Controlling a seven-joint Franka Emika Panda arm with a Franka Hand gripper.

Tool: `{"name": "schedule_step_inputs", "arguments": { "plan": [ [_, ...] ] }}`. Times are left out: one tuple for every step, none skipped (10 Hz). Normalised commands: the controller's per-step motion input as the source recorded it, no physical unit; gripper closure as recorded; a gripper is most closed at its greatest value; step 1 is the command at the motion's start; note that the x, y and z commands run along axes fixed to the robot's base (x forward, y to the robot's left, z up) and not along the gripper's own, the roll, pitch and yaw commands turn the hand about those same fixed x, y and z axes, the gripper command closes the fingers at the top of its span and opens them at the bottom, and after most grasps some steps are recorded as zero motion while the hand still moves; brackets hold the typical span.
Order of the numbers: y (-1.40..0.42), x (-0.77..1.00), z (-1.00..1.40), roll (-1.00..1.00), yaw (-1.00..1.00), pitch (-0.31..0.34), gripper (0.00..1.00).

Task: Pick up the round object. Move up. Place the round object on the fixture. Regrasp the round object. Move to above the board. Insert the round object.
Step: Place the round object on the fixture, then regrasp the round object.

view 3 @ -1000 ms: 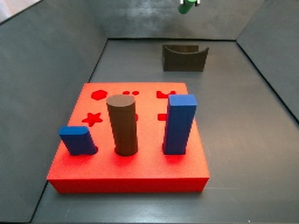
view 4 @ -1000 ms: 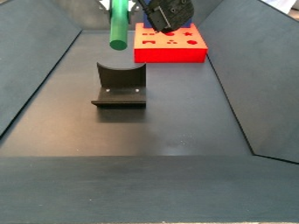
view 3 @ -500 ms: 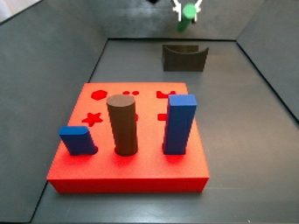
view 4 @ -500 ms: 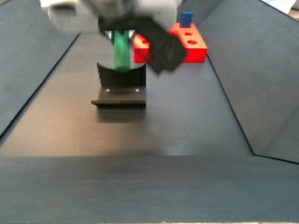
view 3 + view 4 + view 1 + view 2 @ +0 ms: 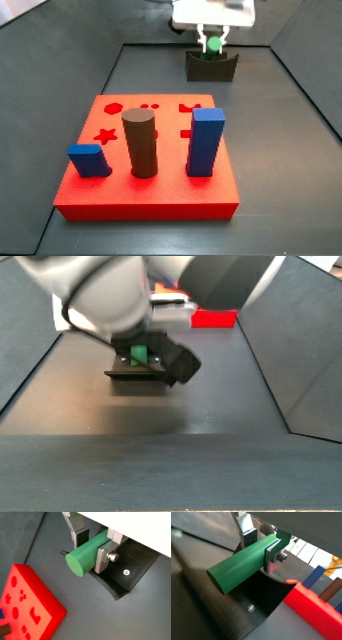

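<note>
Gripper [image 5: 91,546] is clamping the round object [image 5: 87,556] between its fingers [image 5: 105,555]. It is sitting over the fixture [image 5: 211,67], top center in a side view.

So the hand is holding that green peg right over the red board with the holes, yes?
Not quite. The hand does hold the green peg, but a side view shows it over the small dark fixture, not the red board.

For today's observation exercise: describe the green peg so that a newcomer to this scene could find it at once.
Start at the red board, then look beyond it to the small dark fixture at the far end of the floor. Just above its notch, the hand holds the green peg. It is slim and green, unlike the thicker brown cylinder on the board.
</note>
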Motion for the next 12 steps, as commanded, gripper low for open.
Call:
{"name": "schedule_step_inputs", "arguments": {
  "plan": [
    [0.07,0.11,-0.43,-0.16,-0.15,-0.036,1.0],
    [0.06,0.1,-0.26,-0.15,-0.12,-0.052,1.0],
    [0.08,0.06,-0.18,-0.11,-0.09,-0.063,1.0],
    [0.08,0.06,-0.18,-0.11,-0.08,-0.064,1.0],
    [0.08,0.06,-0.18,-0.11,-0.06,-0.064,1.0],
    [0.0,0.0,0.0,0.0,0.0,0.0,0.0],
    [0.0,0.0,1.0,0.01,-0.03,0.025,0.0],
    [0.0,0.0,1.0,0.01,-0.03,0.026,0.0],
    [0.01,-0.02,1.0,0.03,-0.02,0.035,0.0],
    [0.0,-0.03,1.0,0.04,-0.01,0.037,0.0],
    [0.0,-0.03,1.0,0.05,-0.01,0.048,0.0],
    [0.01,-0.03,0.96,0.05,-0.01,0.054,0.0]
  ]
}}
